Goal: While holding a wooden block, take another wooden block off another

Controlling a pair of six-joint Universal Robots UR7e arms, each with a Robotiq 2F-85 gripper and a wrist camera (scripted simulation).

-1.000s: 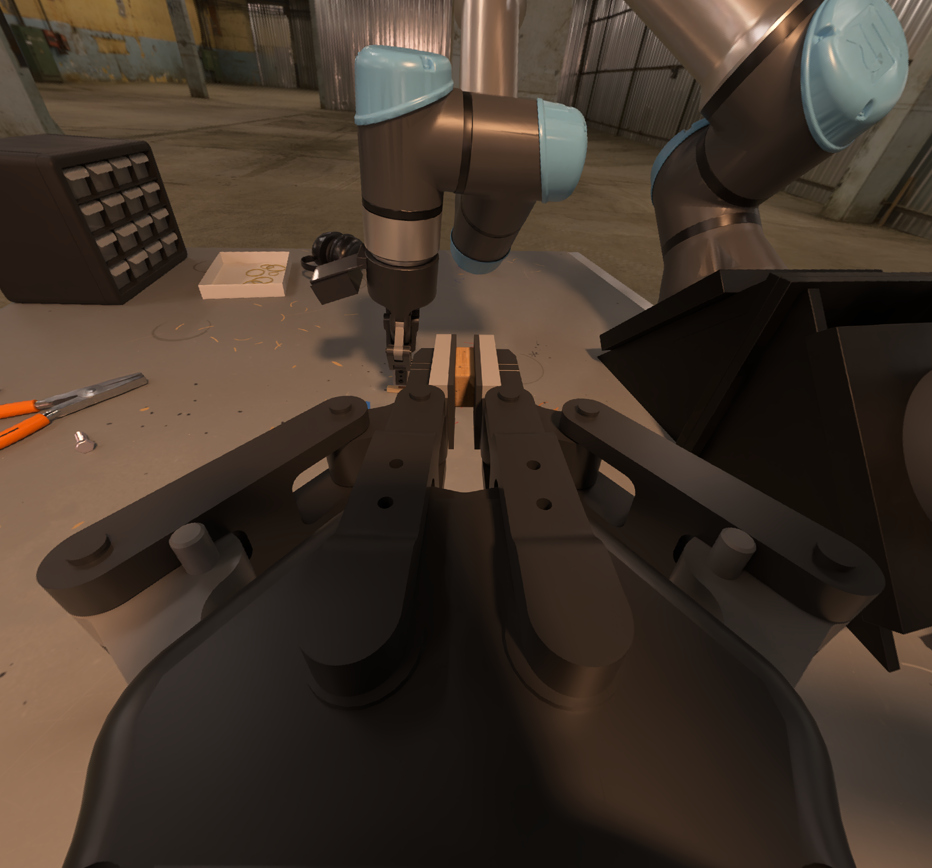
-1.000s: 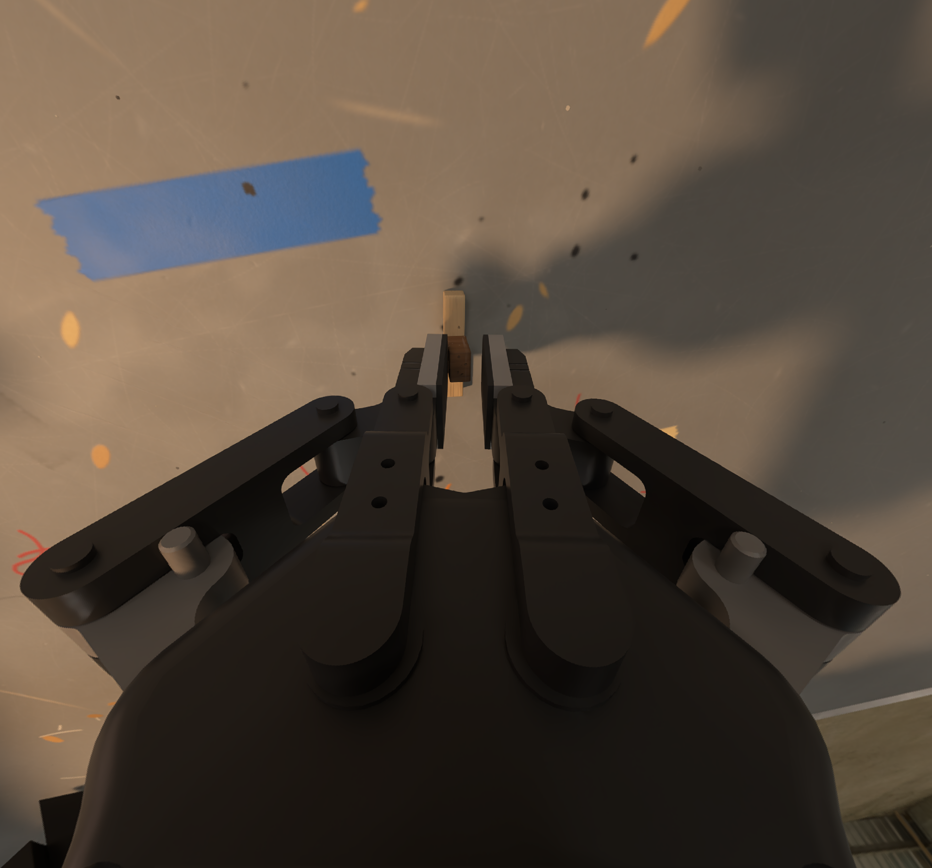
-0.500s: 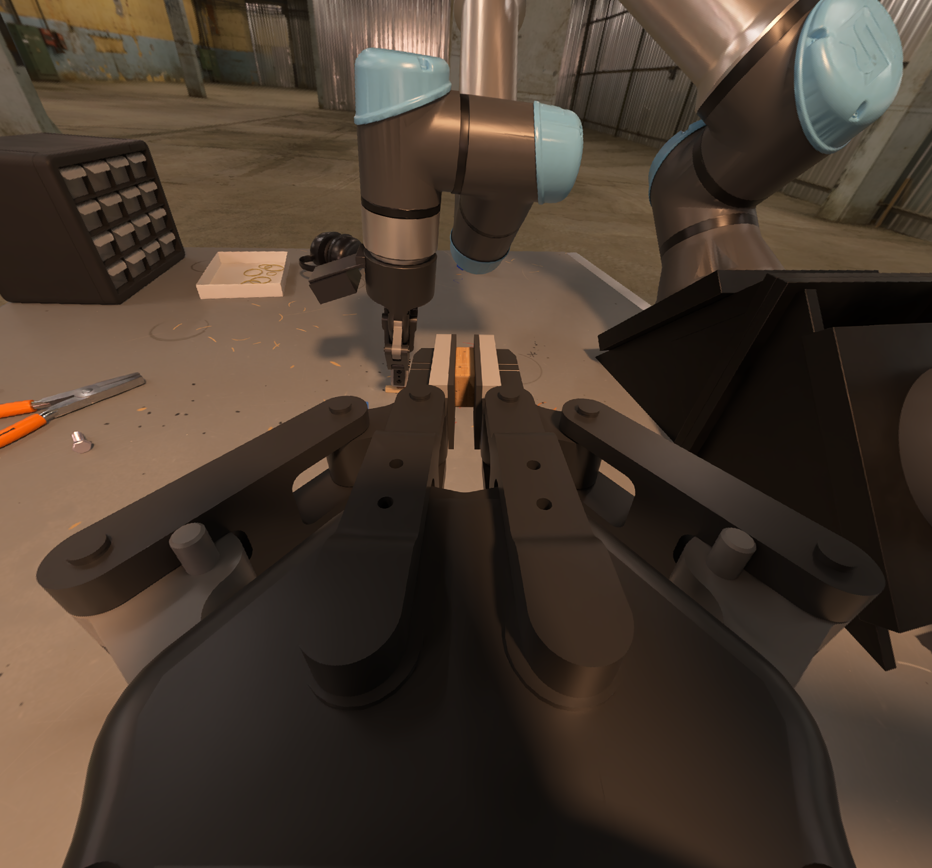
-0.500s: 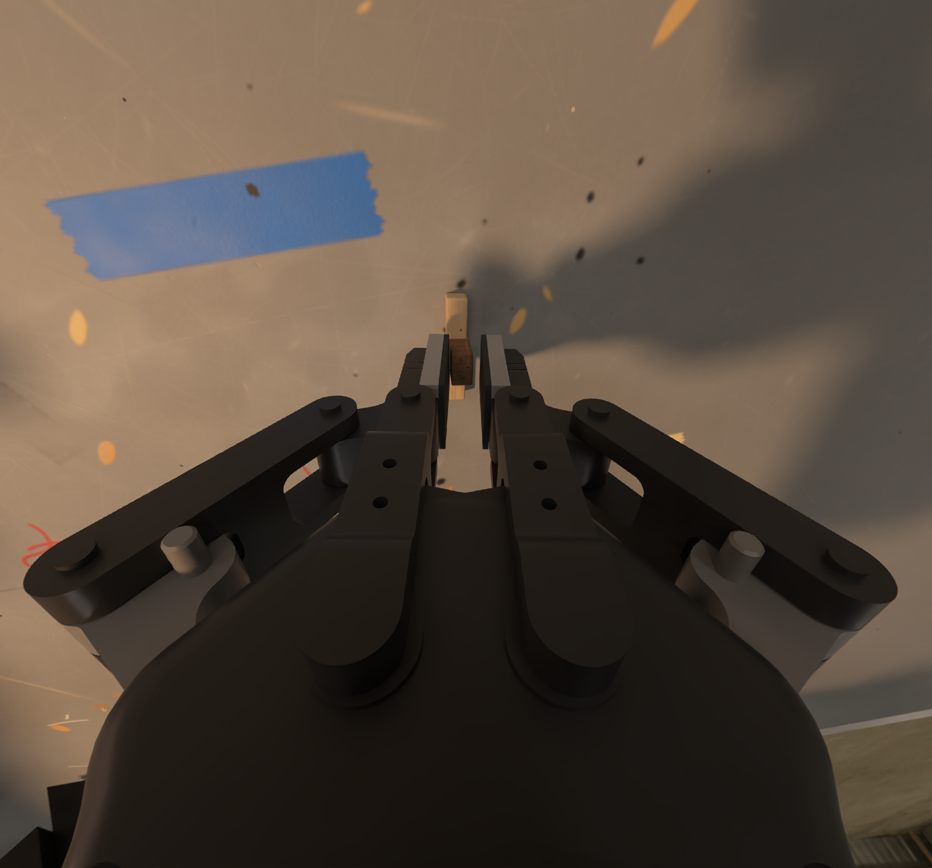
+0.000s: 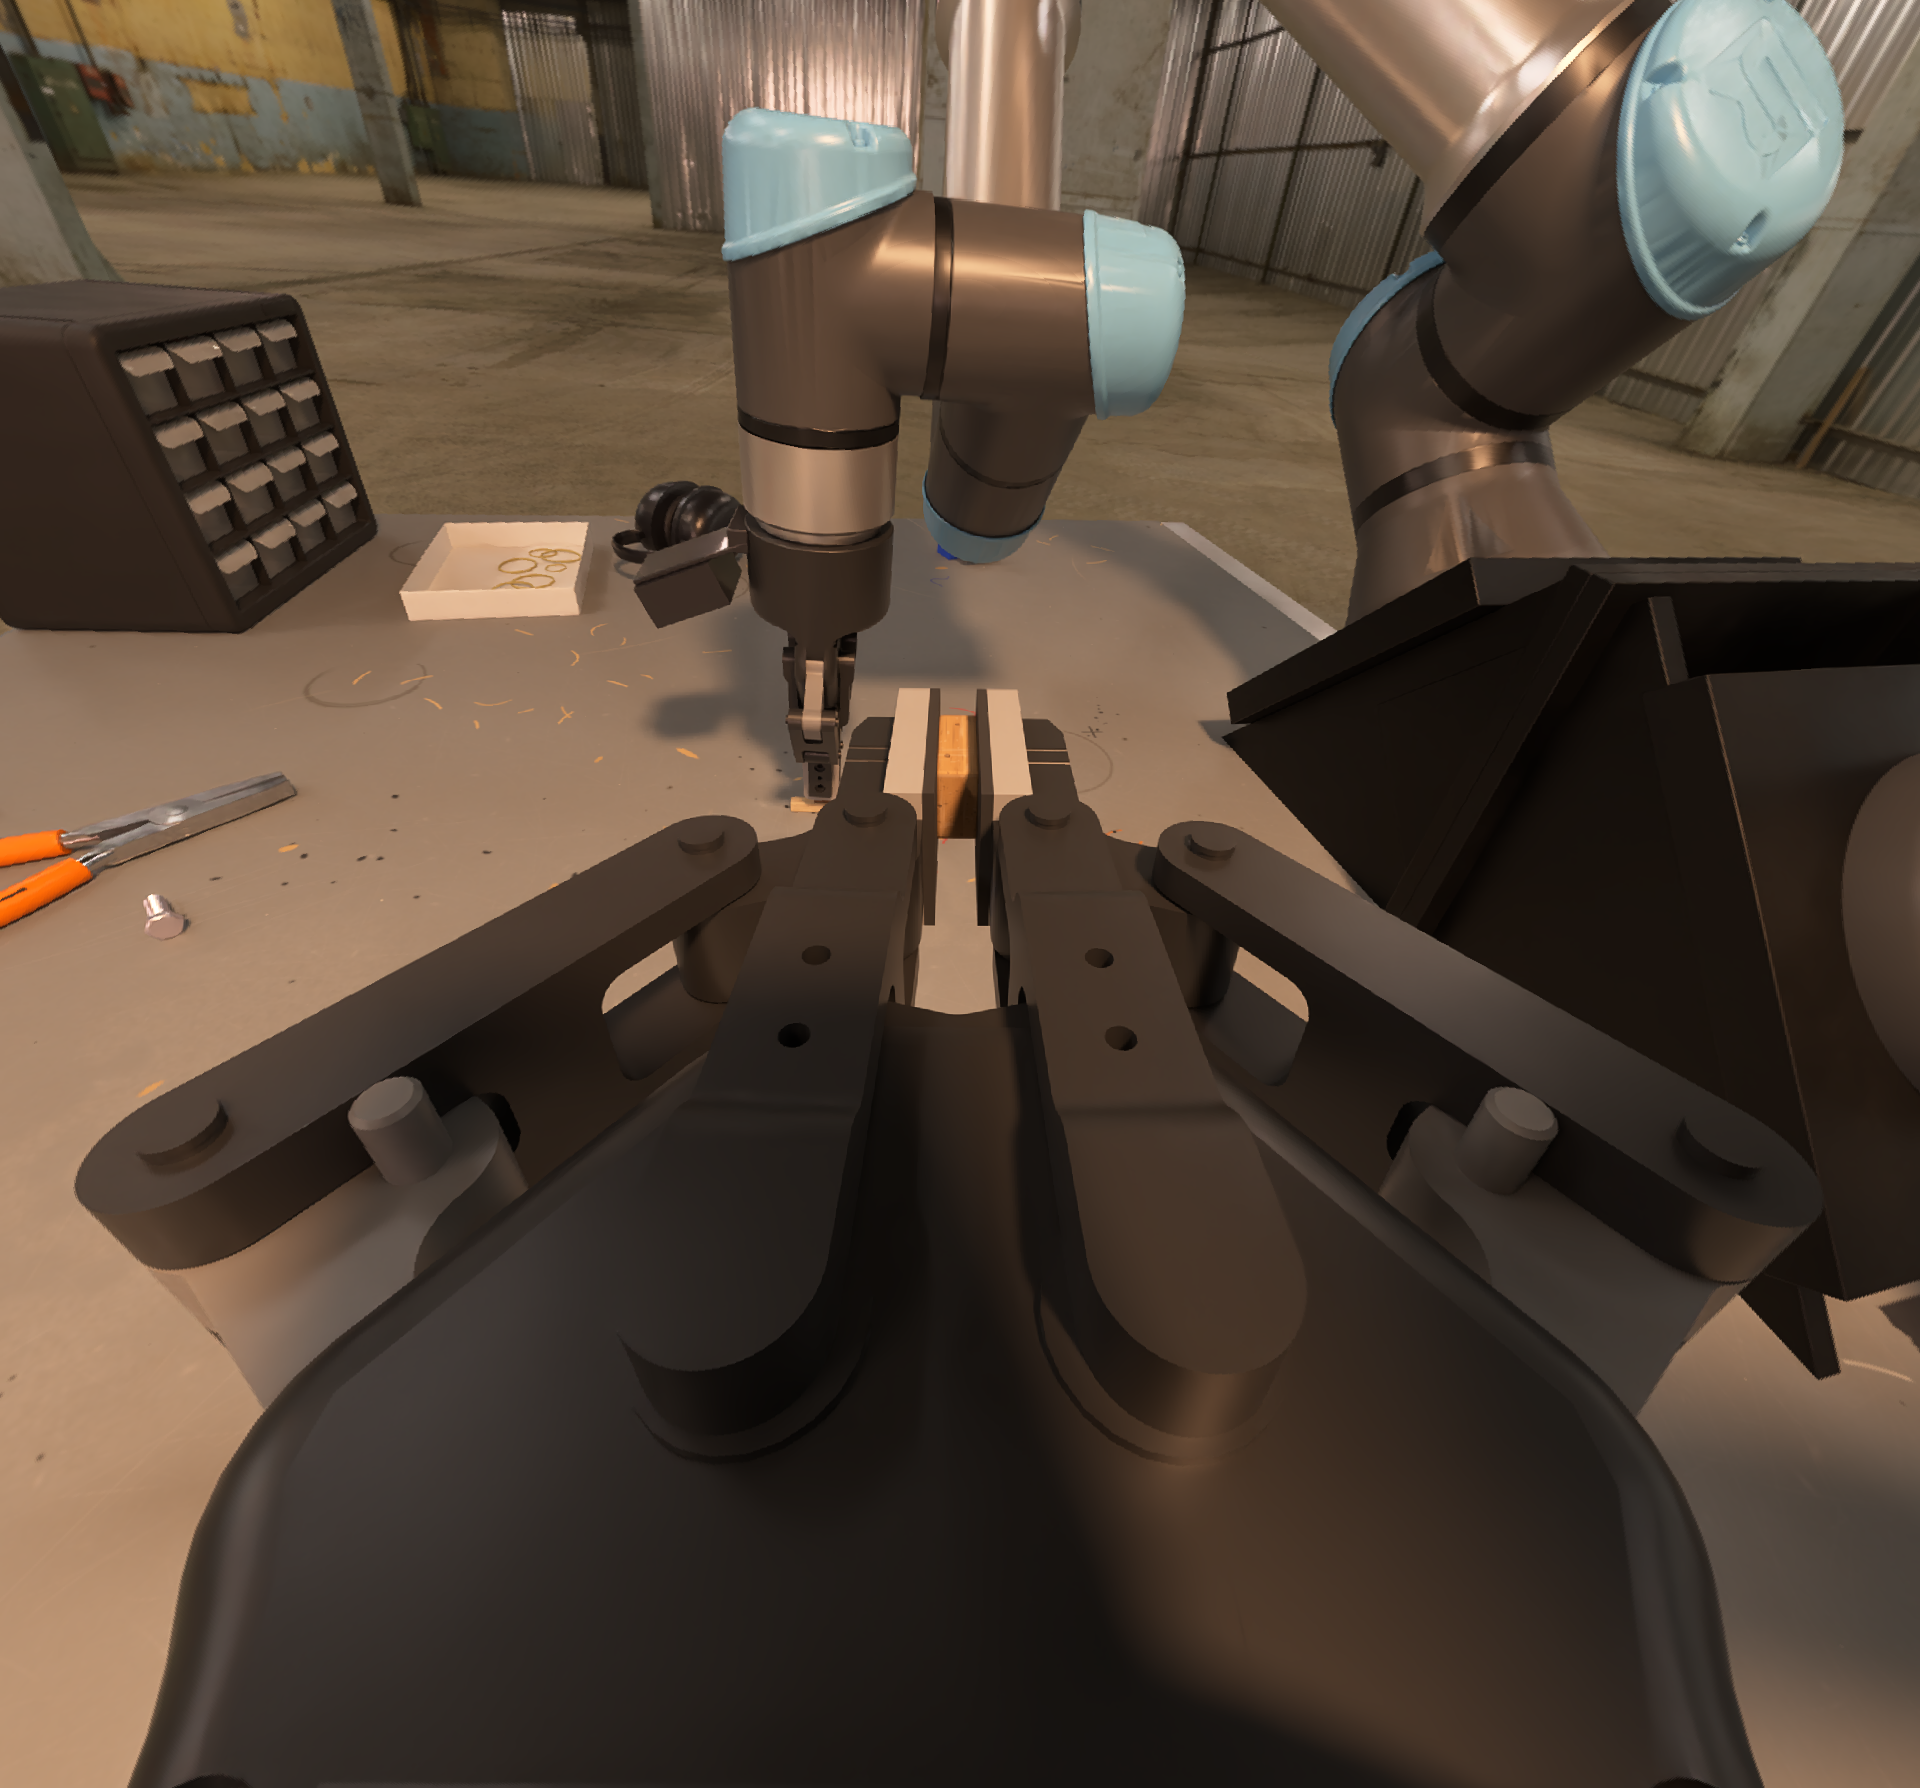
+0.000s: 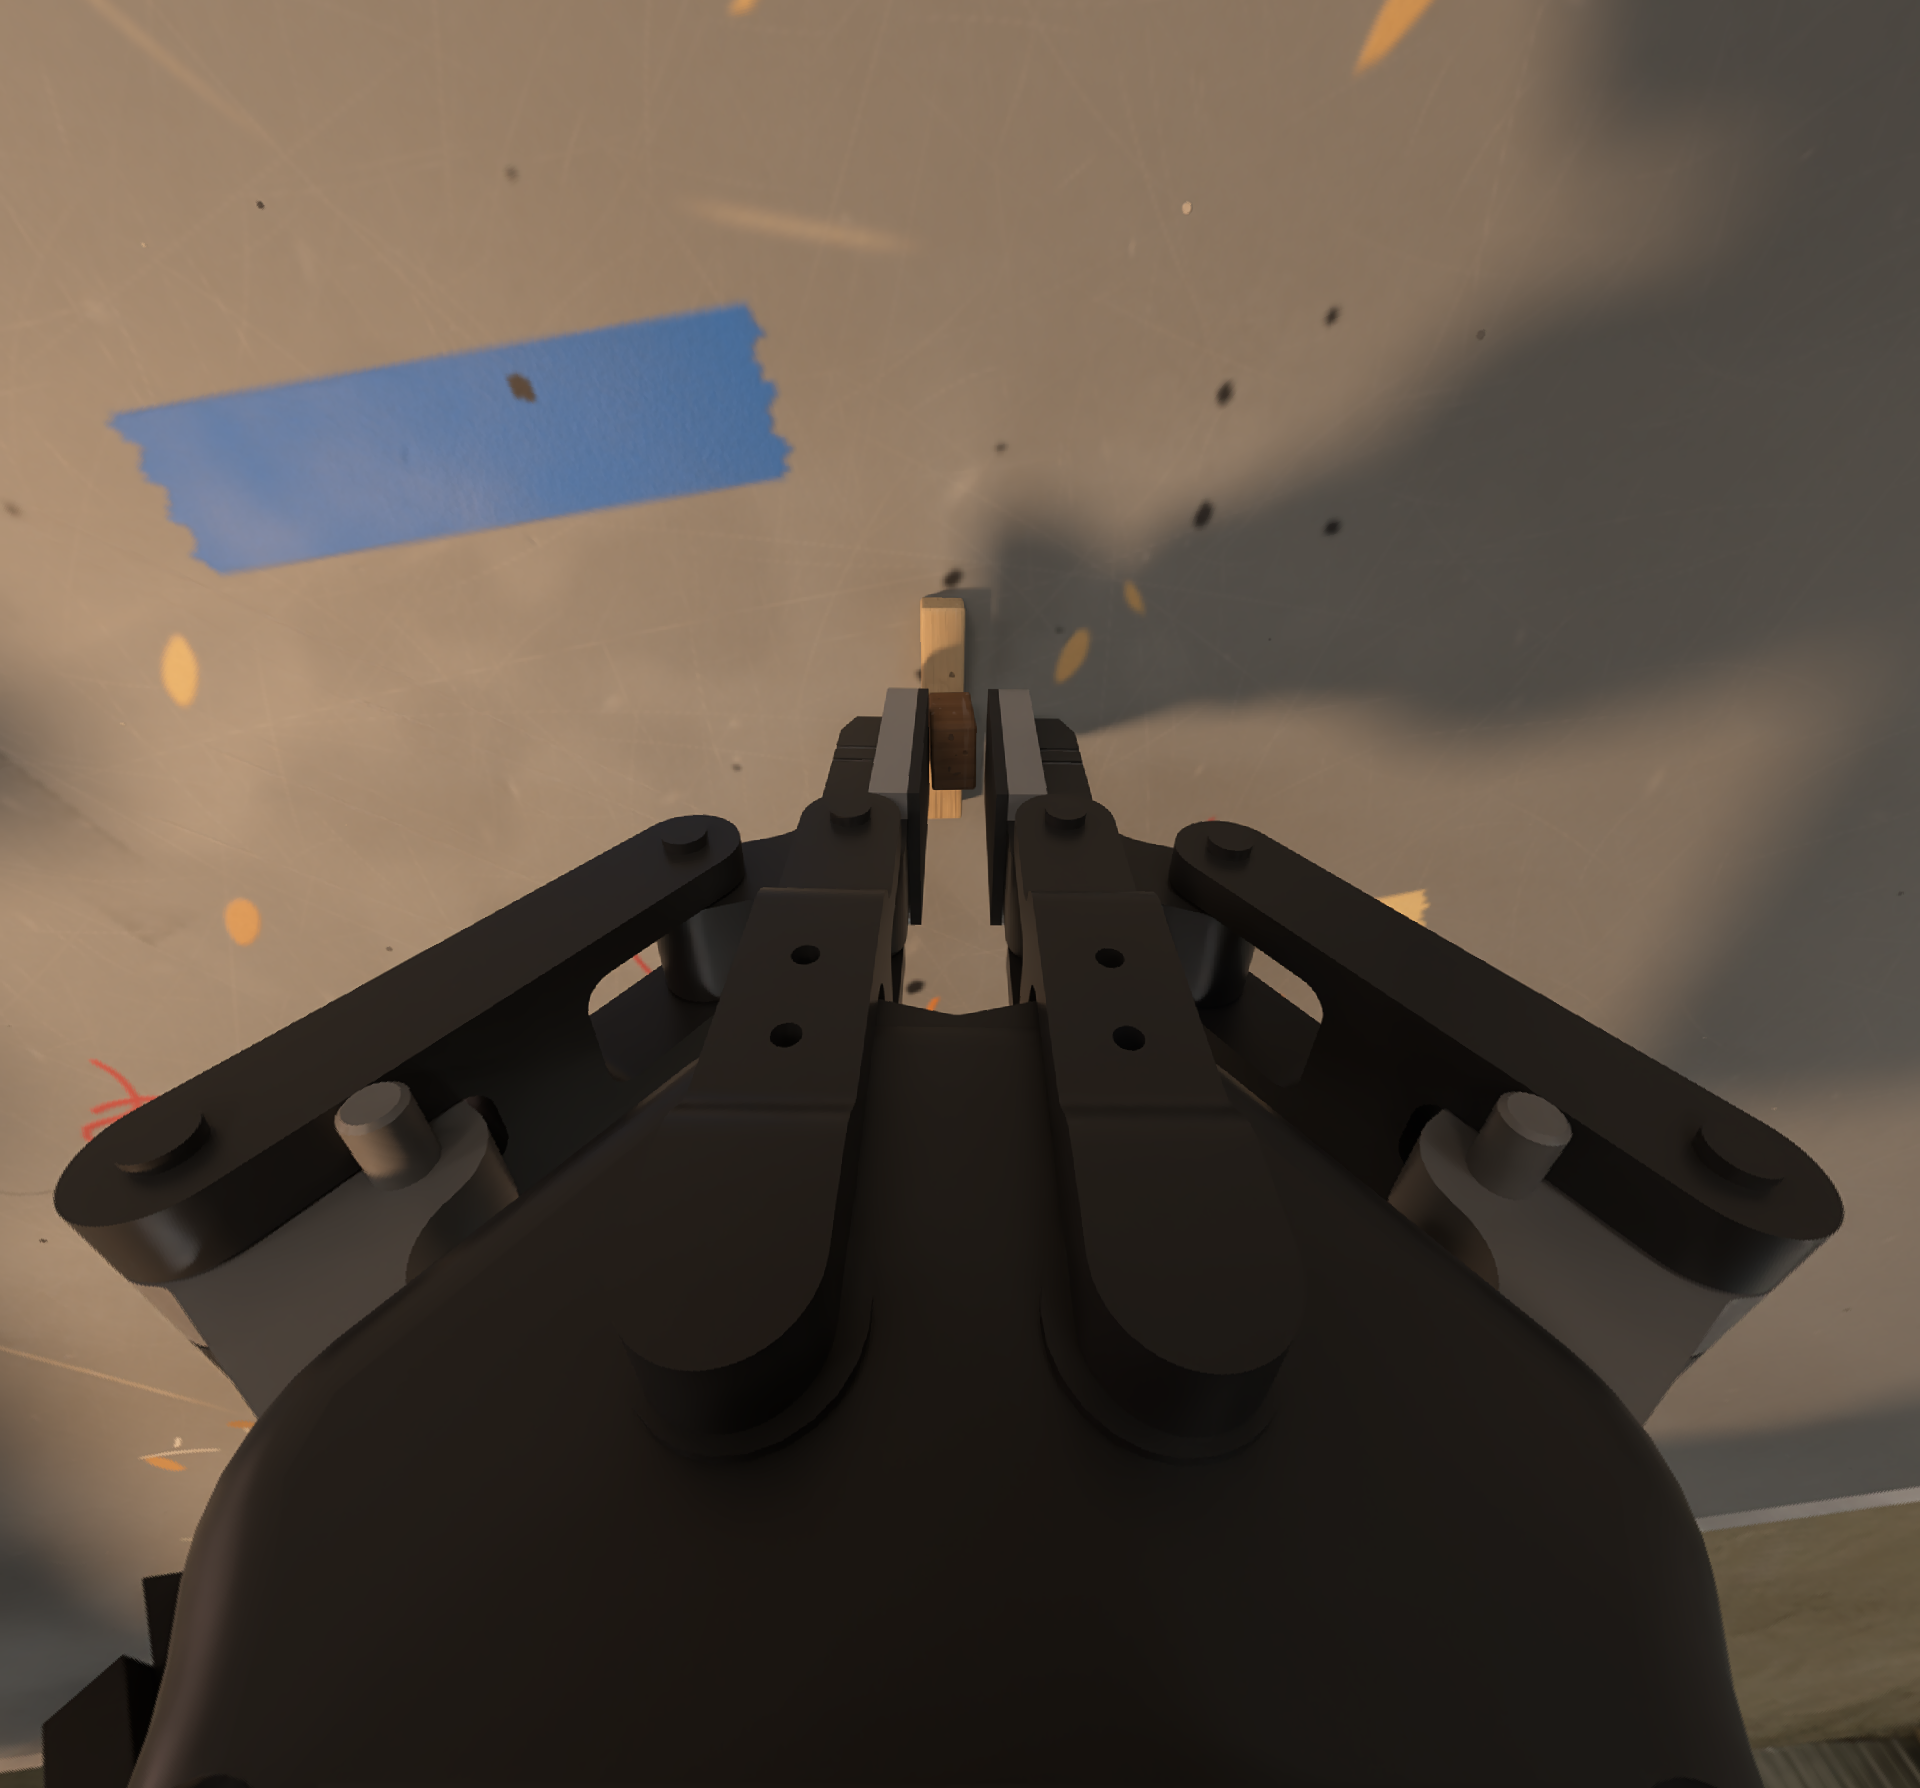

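My left gripper (image 5: 957, 712) is shut on a tan wooden block (image 5: 958, 774) and holds it above the table. In the right wrist view a small dark brown block (image 6: 952, 741) lies on a long pale wooden block (image 6: 942, 642) that rests on the table. My right gripper (image 6: 956, 701) points straight down with its jaws on either side of the dark block. The left pad touches the dark block and a thin gap shows at the right pad. The right gripper also shows in the left wrist view (image 5: 821, 782), low over the pale block (image 5: 802, 806).
A black drawer cabinet (image 5: 177, 450), a white tray (image 5: 499, 595) with rings, headphones (image 5: 681, 517), orange-handled pliers (image 5: 125, 839) and a bolt (image 5: 161, 912) lie to the left. A large black box (image 5: 1610, 855) stands at the right. Blue tape (image 6: 457, 434) marks the table.
The right gripper's jaws have narrowed around the dark block. The left gripper with its tan block has barely moved.
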